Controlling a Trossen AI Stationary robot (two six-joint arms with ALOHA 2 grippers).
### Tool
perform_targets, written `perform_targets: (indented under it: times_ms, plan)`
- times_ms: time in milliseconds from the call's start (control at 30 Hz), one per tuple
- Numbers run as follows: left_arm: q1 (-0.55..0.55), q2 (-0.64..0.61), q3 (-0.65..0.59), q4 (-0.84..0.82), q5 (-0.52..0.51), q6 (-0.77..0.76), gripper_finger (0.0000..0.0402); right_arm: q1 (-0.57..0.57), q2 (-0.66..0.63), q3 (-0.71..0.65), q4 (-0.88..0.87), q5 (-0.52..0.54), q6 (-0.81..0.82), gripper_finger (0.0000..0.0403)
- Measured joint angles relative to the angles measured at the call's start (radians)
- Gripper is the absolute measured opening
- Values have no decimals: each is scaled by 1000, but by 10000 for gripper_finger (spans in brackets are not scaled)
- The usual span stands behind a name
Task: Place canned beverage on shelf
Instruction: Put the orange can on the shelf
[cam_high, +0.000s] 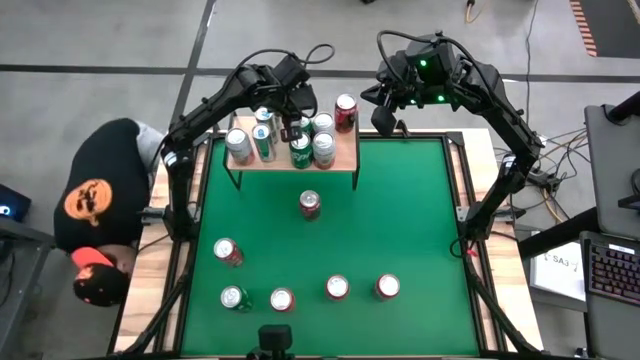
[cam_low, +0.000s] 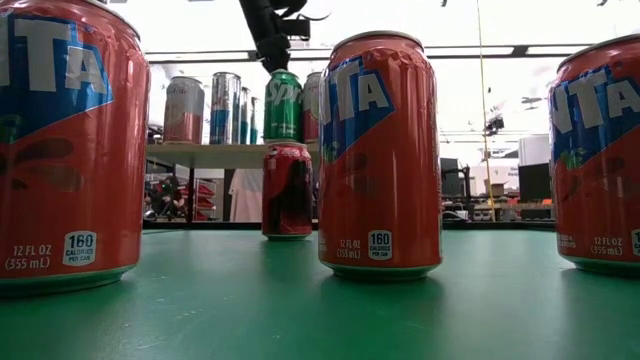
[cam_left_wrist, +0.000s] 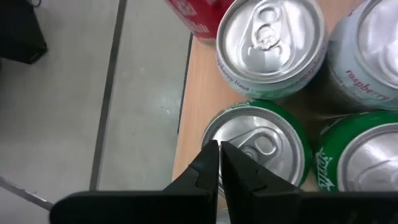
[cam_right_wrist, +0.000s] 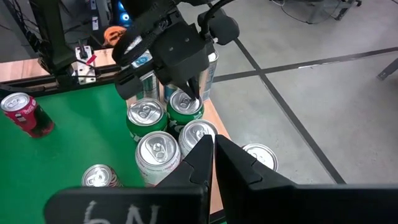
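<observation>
Seven cans crowd the shelf (cam_high: 345, 158) and six stand on the green bench (cam_high: 420, 215) before it, while the shut left gripper (cam_high: 297, 128) hovers over the shelf and the shut right gripper hangs to the right of it.

Shelf (cam_high: 345, 157) (cans (cam_high: 323, 148) atop) on table (cam_high: 410, 220)

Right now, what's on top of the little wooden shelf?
The shelf carries a cluster of cans: silver ones, green ones and a red can at its right end. The shut left gripper hovers over them, covering part of the group, so no sure count.
</observation>
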Motion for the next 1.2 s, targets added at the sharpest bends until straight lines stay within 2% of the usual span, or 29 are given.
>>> perform_targets:
  times_ms: [300, 667, 933, 1067, 1200]
  plan:
    - [0, -86, -1, 20, -5, -17, 0, 0, 0, 0, -5, 0, 13, 9]
    - [0, -209, -53, -114, -5, -132, 0, 3, -3, 0, -55, -1, 36, 9]
    - [0, -368, -298, -97, -8, -177, 0, 13, 0, -11, -58, -2, 61, 9]
    - [0, -452, -449, -30, -18, -196, 0, 14, 0, -11, -56, -2, 64, 9]
    - [-2, -509, -540, 29, -54, -210, 0, 14, 0, -11, -45, -1, 69, 9]
